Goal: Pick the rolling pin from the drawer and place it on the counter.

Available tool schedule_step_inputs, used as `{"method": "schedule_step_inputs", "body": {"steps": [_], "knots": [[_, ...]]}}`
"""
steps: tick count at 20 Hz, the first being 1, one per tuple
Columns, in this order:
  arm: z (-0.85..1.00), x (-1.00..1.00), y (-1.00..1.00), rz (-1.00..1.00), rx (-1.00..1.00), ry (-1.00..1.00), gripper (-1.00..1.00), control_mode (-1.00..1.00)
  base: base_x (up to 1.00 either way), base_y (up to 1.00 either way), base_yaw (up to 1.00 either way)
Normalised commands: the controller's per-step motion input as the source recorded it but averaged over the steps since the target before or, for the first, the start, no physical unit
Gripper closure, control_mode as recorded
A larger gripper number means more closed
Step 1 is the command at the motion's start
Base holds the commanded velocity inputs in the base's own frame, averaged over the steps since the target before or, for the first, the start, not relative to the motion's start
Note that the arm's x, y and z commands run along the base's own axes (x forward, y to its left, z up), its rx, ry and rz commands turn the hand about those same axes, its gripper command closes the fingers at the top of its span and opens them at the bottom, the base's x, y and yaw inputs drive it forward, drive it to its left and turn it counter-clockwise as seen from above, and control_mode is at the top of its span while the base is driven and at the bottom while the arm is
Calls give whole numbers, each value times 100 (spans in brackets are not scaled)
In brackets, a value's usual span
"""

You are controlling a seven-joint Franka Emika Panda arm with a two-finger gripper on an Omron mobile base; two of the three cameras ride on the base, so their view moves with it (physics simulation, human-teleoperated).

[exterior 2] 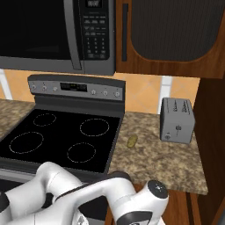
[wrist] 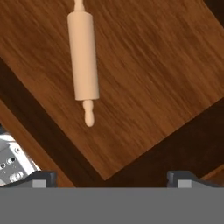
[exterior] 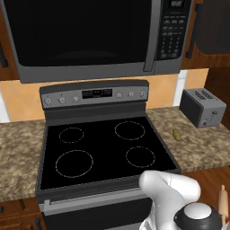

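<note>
Handle of the rolling pin (wrist: 83, 59) at the far end runs off the top edge of the hand view, so only the near handle shows whole there. In the left base view the rolling pin (exterior: 223, 202) is a small tan sliver at the lower right, partly behind the arm's white elbow and hard to read. It lies flat on the floor of the drawer (wrist: 144, 78), its long axis running nearly straight up and down in the hand view, the visible handle pointing toward the gripper (wrist: 112, 177). The jaws stand wide apart, holding nothing, well short of the pin. The counter (exterior 2: 171, 158) carries a toaster (exterior 2: 176, 119) and a small yellow-green lump (exterior 2: 132, 141) beside the stove top (exterior 2: 61, 136).
</note>
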Motion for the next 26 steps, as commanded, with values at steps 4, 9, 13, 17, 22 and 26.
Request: {"method": "schedule_step_inputs", "body": {"steps": [4,9,13,17,22,26], "knots": [[1,18,0,0,-2,1,-100,-100,0,0,0],[0,13,-6,0,0,1,-100,-100,0,0,0],[10,26,6,0,-1,3,-100,-100,0,0,0],[5,28,3,-3,-1,4,-100,-100,0,0,0],[2,46,0,-3,0,3,-100,-100,0,0,0],[0,46,-1,0,0,0,-100,-100,0,0,0]]}}
